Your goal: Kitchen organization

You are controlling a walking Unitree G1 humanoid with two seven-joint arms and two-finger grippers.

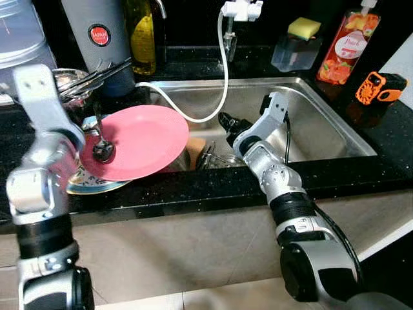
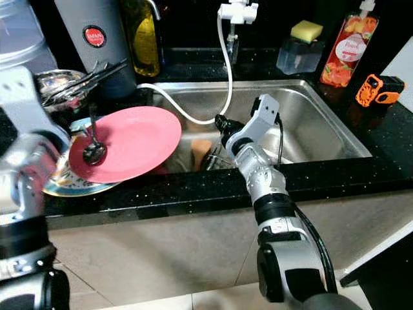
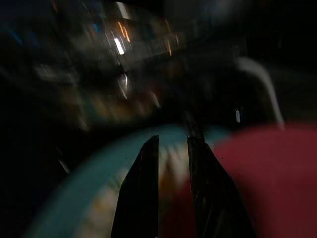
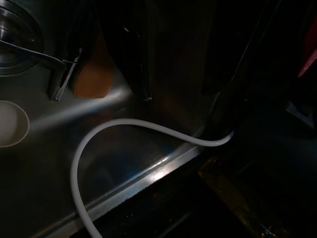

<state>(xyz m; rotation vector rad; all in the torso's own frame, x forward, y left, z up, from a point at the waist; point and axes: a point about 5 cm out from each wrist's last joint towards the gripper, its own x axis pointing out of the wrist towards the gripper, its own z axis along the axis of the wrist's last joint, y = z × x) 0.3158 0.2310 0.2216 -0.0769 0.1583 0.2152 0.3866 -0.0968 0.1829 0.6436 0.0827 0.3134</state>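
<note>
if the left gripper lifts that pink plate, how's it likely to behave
The pink plate looks rigid and smooth, so probably slippery between the fingers. It lies tilted on a patterned plate, overhanging the sink, so it may slide. The spoon resting on it would likely fall off.

White hose (image 1: 193, 116) and pink plate (image 1: 139, 142) crowd the sink's (image 1: 322, 123) left.

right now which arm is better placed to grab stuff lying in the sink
Right. The right claw hangs over the sink, above the utensils in it. The left claw is by the pink plate on the counter.
</note>
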